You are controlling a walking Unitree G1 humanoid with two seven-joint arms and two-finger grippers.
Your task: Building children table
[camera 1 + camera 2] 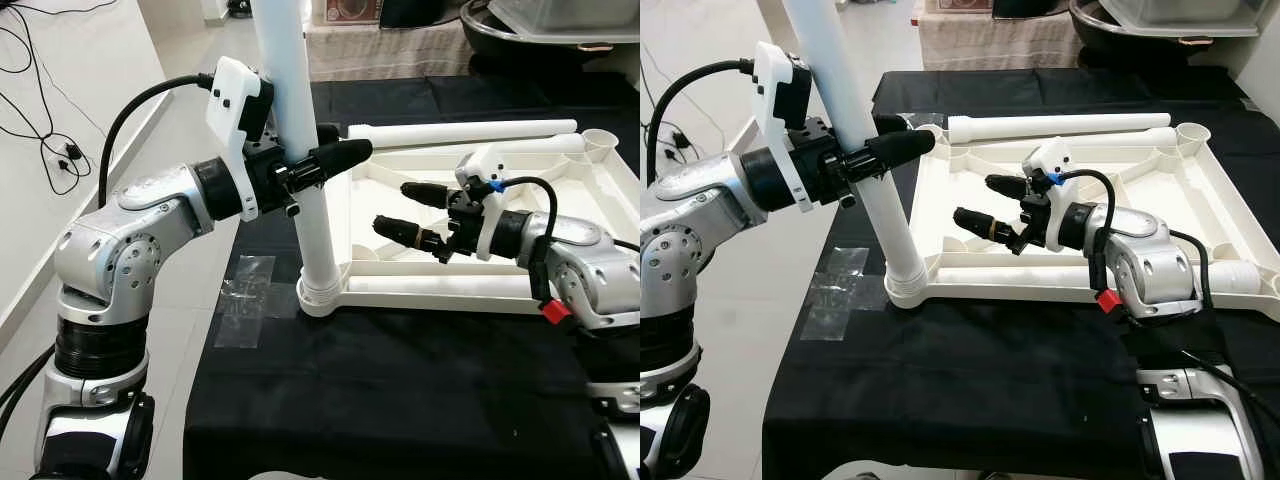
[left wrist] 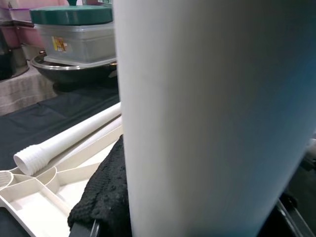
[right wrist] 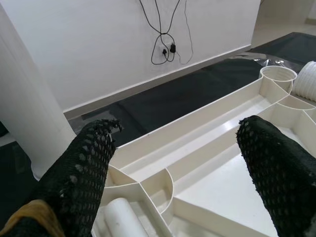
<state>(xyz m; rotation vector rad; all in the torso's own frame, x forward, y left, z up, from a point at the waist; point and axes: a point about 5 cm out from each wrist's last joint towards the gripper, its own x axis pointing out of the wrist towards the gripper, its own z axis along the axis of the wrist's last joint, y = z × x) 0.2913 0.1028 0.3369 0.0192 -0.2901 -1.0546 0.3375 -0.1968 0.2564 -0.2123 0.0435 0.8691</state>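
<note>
Leg fitting, head views. On the black-covered bench (image 1: 400,400), the white tabletop (image 1: 480,290) lies upside down, ribbed underside up. At its 7 o'clock corner an upright leg (image 1: 305,150) stands in the corner socket (image 1: 320,295); the left claw (image 1: 335,155) is clamped round this leg partway up. The right claw (image 1: 400,210), fingers spread and empty, hovers over the tabletop's middle. Farther off, a loose leg (image 1: 460,131) lies along the 12 o'clock rim, and an empty socket (image 1: 600,145) shows at the 1 o'clock corner. Step in hand, by judgement: seating the first leg. The next move likely calls for pressing or twisting it fully home, then letting go.

Left wrist view: the gripped leg close up, with a clear storage box (image 2: 74,39) in a metal basin (image 2: 64,69) beyond. Right wrist view: a wall cable (image 3: 168,34) and another leg (image 3: 123,217) lying in the near channel.
</note>
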